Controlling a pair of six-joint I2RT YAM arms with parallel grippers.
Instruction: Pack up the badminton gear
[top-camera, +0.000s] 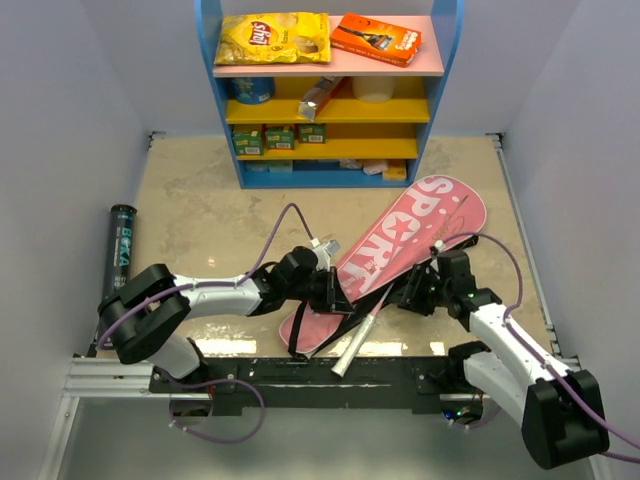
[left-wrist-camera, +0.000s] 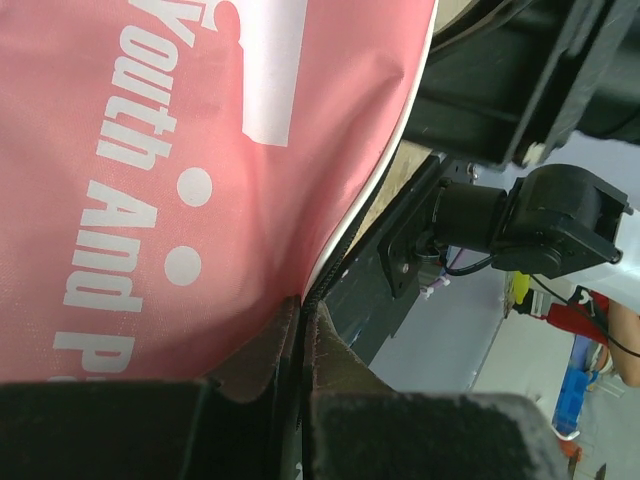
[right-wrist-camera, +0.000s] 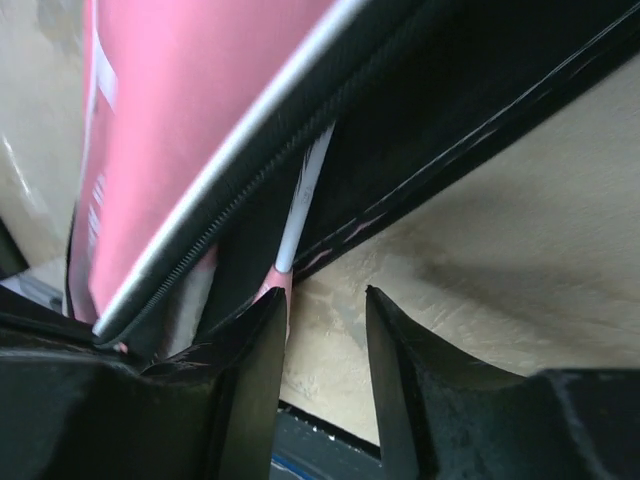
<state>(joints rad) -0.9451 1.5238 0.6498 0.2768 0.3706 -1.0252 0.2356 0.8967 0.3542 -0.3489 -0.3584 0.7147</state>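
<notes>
The pink racket-shaped bag (top-camera: 405, 245) lettered SPORT lies slanted on the table between my arms. A racket's white handle (top-camera: 352, 350) sticks out of its open right side toward the arm bases. My left gripper (top-camera: 335, 290) is shut on the bag's black zipper edge (left-wrist-camera: 330, 265), with the pink cloth (left-wrist-camera: 150, 180) filling its view. On the bag's right side my right gripper (top-camera: 412, 295) is open; its fingers (right-wrist-camera: 325, 310) frame bare table, the left finger against the bag's edge (right-wrist-camera: 170, 120), where a white racket shaft (right-wrist-camera: 305, 195) shows inside. The long black tube (top-camera: 120, 255) lies by the left wall.
A blue shelf unit (top-camera: 330, 95) stands at the back, with a yellow crisp packet (top-camera: 275, 38) and an orange box (top-camera: 377, 38) on its top board. A black strap (top-camera: 297, 335) trails from the bag's near end. The mounting rail (top-camera: 300, 378) runs along the near edge.
</notes>
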